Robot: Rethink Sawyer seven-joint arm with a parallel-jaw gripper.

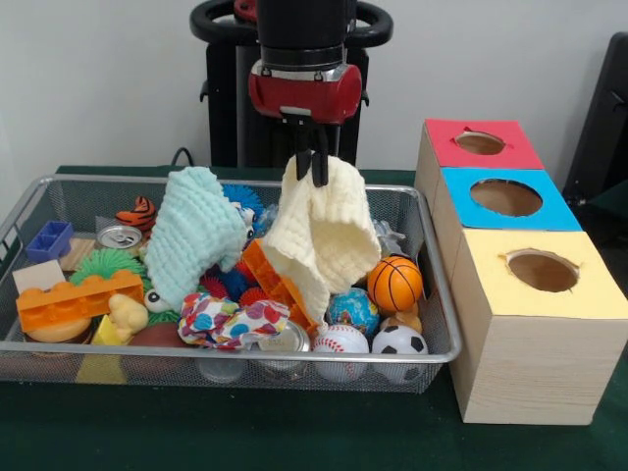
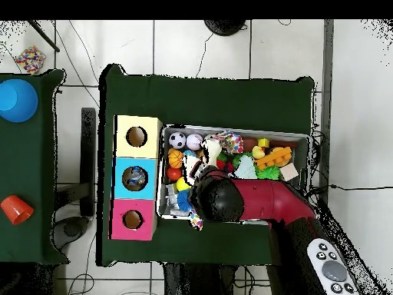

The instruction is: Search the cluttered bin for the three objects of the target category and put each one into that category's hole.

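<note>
One cream knitted cloth (image 1: 322,231) hangs from the tool (image 1: 312,169), whose dark fingers are pinched together on its top edge. The cloth drapes straight down below the tool, its lower folds reaching an orange brick (image 1: 278,283) and the clutter in the wire bin (image 1: 439,324). Just beside it, toward the picture's left in the front view, a mint knitted cloth (image 1: 197,232) lies heaped over other toys, its upper corner near the cream one but apart from the tool. A third cloth, patterned with hearts (image 1: 234,320), lies low at the bin's near rim.

Balls crowd the bin's corner nearest the boxes: a basketball (image 1: 394,283), a globe ball (image 1: 352,310), a baseball (image 1: 340,343) and a soccer ball (image 1: 398,342). The bin's rim stands just beside the row of three boxes: the red box (image 1: 481,143), the blue box (image 1: 505,198) and the yellow box (image 1: 543,272), each with a round hole on top. The space above the holes is open. From overhead, the arm (image 2: 261,201) covers much of the bin (image 2: 307,138), and the green table (image 2: 207,92) lies bare around it.
</note>
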